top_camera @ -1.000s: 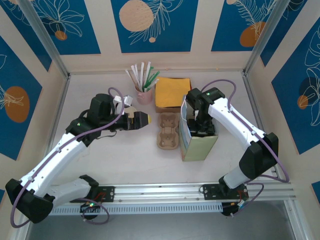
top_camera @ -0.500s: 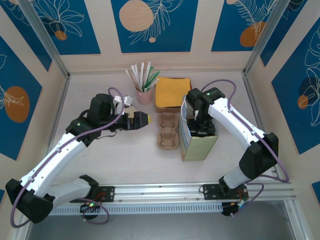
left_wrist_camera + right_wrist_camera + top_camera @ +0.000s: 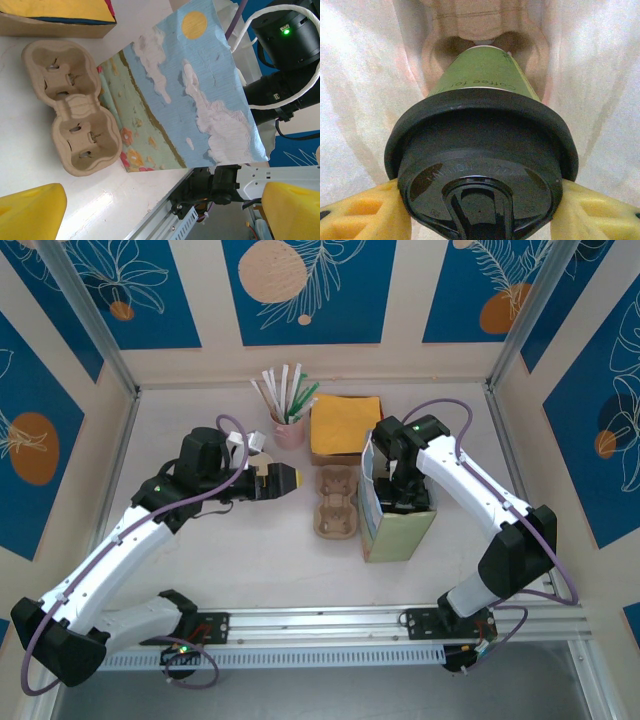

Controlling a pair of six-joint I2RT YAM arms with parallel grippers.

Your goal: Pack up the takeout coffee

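Note:
The takeout coffee [image 3: 482,82], an olive-green paper cup with a black lid [image 3: 480,145], is inside the paper bag [image 3: 397,515]. My right gripper [image 3: 480,217] is shut on it, a yellow finger pressed to each side of the lid. The cup's base reaches a pocket of a cardboard carrier [image 3: 482,25] at the bottom of the bag. From above, the right gripper [image 3: 405,490] is sunk into the bag's open top. My left gripper [image 3: 285,480] hovers open left of a second cardboard carrier [image 3: 337,502], with nothing between its yellow fingers [image 3: 30,212].
The bag's printed side [image 3: 200,100] stands right beside the table carrier [image 3: 75,120]. A box of orange napkins [image 3: 345,427] and a pink cup of straws [image 3: 290,430] sit behind. The metal rail [image 3: 330,625] runs along the near edge.

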